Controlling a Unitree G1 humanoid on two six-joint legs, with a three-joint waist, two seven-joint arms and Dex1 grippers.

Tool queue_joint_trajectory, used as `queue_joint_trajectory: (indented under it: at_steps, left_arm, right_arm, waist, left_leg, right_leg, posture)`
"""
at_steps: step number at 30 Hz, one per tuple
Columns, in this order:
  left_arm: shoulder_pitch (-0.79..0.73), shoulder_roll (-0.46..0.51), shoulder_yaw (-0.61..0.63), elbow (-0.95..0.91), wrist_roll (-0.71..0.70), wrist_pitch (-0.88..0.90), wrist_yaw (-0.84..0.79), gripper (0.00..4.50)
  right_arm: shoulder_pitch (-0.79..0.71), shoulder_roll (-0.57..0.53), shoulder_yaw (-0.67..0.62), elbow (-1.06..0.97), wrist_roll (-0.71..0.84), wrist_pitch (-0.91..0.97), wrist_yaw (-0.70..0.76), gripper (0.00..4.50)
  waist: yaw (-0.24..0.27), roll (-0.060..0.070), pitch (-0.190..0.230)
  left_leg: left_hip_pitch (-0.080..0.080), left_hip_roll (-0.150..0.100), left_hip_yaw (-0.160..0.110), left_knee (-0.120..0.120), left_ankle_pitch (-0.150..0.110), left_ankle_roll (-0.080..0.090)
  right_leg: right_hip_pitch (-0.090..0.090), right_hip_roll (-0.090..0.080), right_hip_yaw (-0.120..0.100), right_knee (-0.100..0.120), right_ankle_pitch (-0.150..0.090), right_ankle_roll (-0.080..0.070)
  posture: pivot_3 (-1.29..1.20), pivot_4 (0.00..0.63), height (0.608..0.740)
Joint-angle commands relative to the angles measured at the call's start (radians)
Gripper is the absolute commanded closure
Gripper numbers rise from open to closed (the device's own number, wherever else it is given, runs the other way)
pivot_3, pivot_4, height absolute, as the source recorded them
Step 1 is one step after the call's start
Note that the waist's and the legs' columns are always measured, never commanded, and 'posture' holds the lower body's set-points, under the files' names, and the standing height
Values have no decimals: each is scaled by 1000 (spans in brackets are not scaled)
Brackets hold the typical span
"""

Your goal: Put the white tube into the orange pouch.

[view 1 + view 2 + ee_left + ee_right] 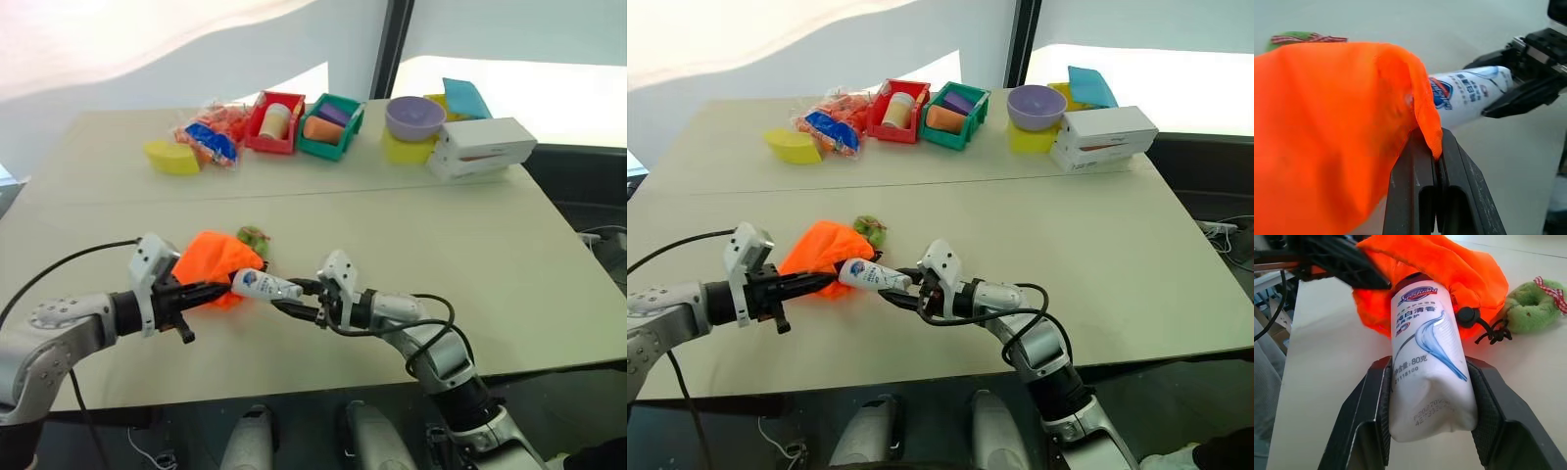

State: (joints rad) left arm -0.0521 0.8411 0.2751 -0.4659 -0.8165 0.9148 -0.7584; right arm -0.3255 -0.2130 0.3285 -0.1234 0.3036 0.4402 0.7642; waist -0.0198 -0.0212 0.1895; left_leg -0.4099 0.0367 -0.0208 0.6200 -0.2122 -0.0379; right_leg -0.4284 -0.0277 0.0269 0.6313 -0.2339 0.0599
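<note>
The orange pouch point(211, 257) is bunched up just above the near part of the table. My left gripper point(1431, 143) is shut on the edge of its mouth and holds it up. The white tube point(263, 285) lies level between the two arms, and my right gripper point(1427, 377) is shut on its flat crimped end. The tube's cap end is hidden, pushed into the pouch's opening point(1415, 276). The pouch's black cord point(1484, 328) hangs beside the tube, and the green ring point(1530, 308) rests on the table behind the pouch.
Along the far side of the table point(441, 255) stand a yellow sponge wedge point(171, 157), a snack packet point(211, 137), a red bin point(276, 122) holding a jar, a green bin point(331, 127), a purple bowl point(414, 117) and a white box point(485, 147).
</note>
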Motion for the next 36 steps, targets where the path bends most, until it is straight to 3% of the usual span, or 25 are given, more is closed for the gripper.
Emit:
queue_joint_trajectory:
  at_steps: [1, 12, 29, 35, 36]
  left_arm:
    - [-25, 9, -15, -40, -12, 6, 1, 4500]
    - [-62, -6, -142, -108, 20, 4, 22, 4500]
    - [-58, -56, -226, -156, 24, -7, 52, 4500]
    - [-19, -60, -160, -115, 24, -24, 52, 4500]
    - [-11, -59, -142, -102, 23, -27, 50, 4500]
  right_arm:
    - [-25, 33, -2, -10, -15, -39, -28, 2857]
    - [-136, 109, 47, 80, -85, -30, -71, 2857]
    - [-286, 250, 103, 287, -224, -42, -176, 2857]
    - [-237, 199, 89, 184, -183, -1, -95, 119]
    - [-225, 182, 81, 157, -172, 11, -79, 49]
  waist:
    - [0, 0, 0]
    - [0, 0, 0]
    - [-1, 0, 0]
    - [0, 0, 0]
    - [1, 0, 0]
  left_leg:
    - [0, 0, 0, 0, 0, 0]
    - [0, 0, 0, 0, 0, 0]
    - [0, 0, 0, 0, 0, 0]
    - [0, 0, 0, 0, 0, 0]
    - [0, 0, 0, 0, 0, 0]
  right_leg:
    - [0, 0, 0, 0, 0, 0]
    - [0, 0, 0, 0, 0, 0]
    - [0, 1, 0, 1, 0, 0]
    - [0, 1, 0, 1, 0, 0]
    - [0, 1, 0, 1, 0, 0]
  posture:
    - [0, 150, 740]
    - [0, 150, 740]
    - [0, 150, 740]
    - [0, 150, 740]
    - [0, 150, 740]
